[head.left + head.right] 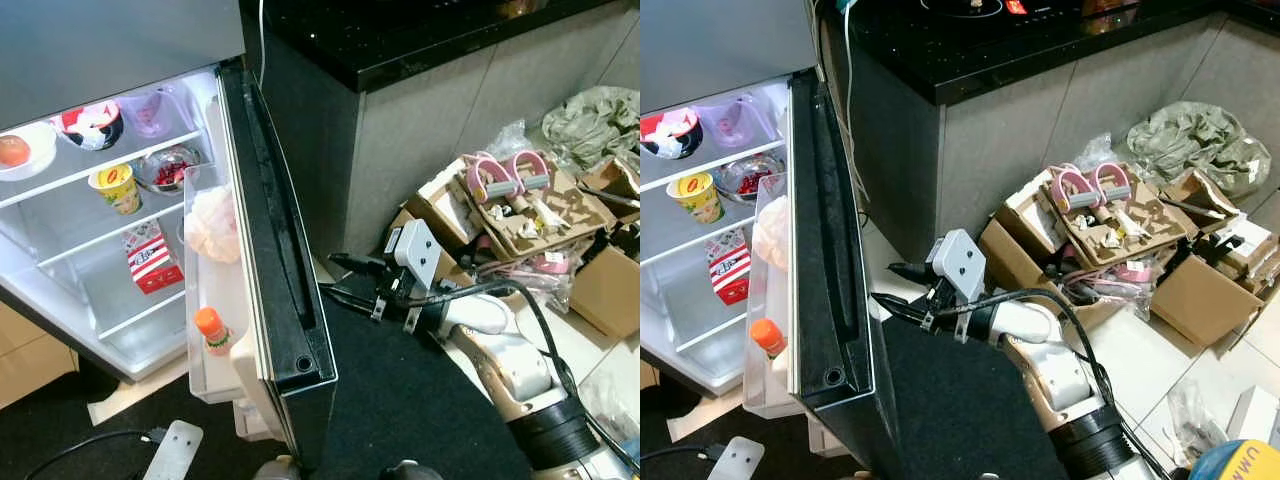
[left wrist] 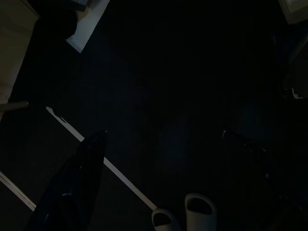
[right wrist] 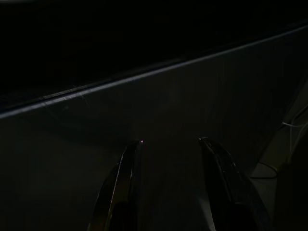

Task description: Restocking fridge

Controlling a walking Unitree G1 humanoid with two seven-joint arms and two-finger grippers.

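The fridge [image 1: 60,300] stands open at the left, and its black door [image 1: 285,260] is swung out toward me. On its shelves are a peach on a plate [image 1: 12,150], a yellow cup [image 1: 118,187], a bowl of red fruit [image 1: 165,168] and a red-and-white carton [image 1: 152,258]. The door bin holds a pale bag [image 1: 212,225] and an orange-capped bottle [image 1: 212,330]. My right gripper [image 1: 330,277] is open and empty, its tips just short of the door's outer face; the right wrist view has its fingers [image 3: 120,192] against that dark panel. My left gripper [image 2: 161,134] hangs idle and open over the dark floor.
A black-topped counter [image 1: 400,40] with grey fronts stands behind the door. Cardboard boxes and packaging [image 1: 520,215] are heaped on the floor at the right. A dark mat [image 1: 400,400] lies under my right arm. Pale slippers [image 2: 185,214] are below the left gripper.
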